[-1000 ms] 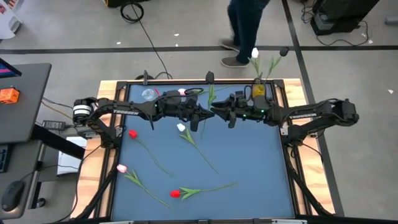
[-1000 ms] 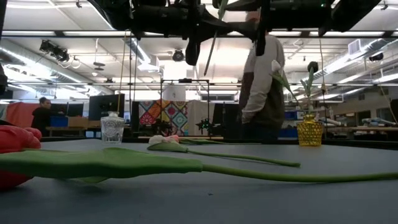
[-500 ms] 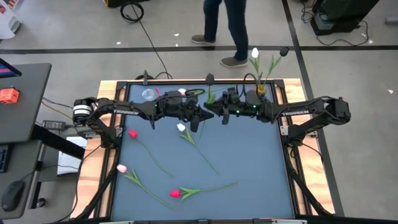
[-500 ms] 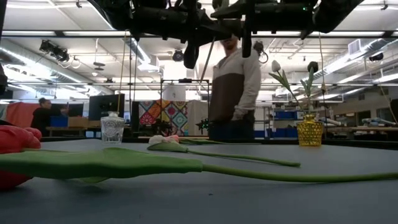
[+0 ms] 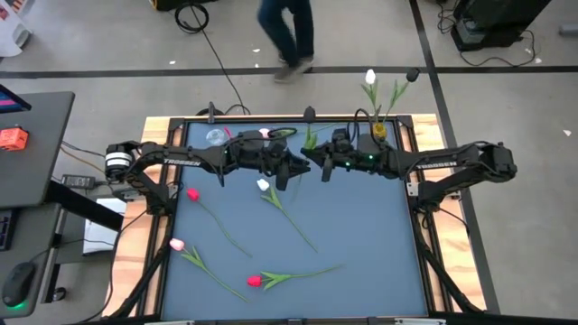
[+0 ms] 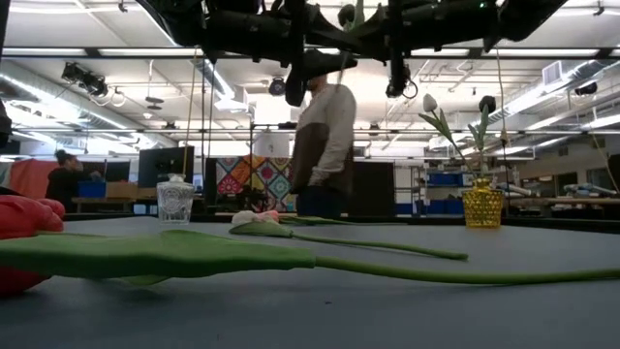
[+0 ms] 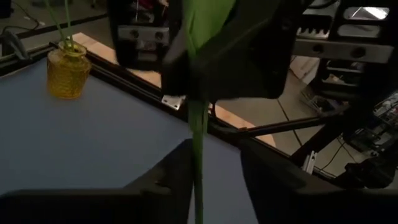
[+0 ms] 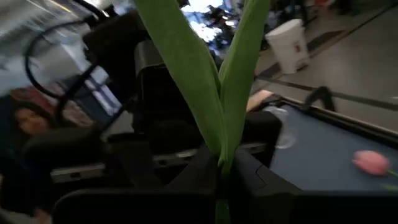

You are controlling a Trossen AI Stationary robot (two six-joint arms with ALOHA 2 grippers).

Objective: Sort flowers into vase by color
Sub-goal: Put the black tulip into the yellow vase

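Both arms meet above the far middle of the blue tabletop, with a green-stemmed flower between them. Right gripper is clamped on the stem: in the right wrist view the stem and two long leaves rise straight out from between its closed fingers. Left gripper sits just beside it; in the left wrist view the same stem runs down the gap between its fingers, which stand part-way open and apart from the stem, so no grip there. In the low view both grippers hang high above the tabletop, and the flower head cannot be made out. Yellow vase at the far right corner holds a white tulip and a dark-headed one. Clear glass vase at the far left, with a pink flower lying near it to the right. On the tabletop: a white tulip near the middle with its stem running to the near right; a red tulip on the left; a pink tulip at the near left edge; a red tulip near the front middle, stem pointing right. A person walks on the floor beyond the far edge; another person is seated at the far left of the room in the low view.
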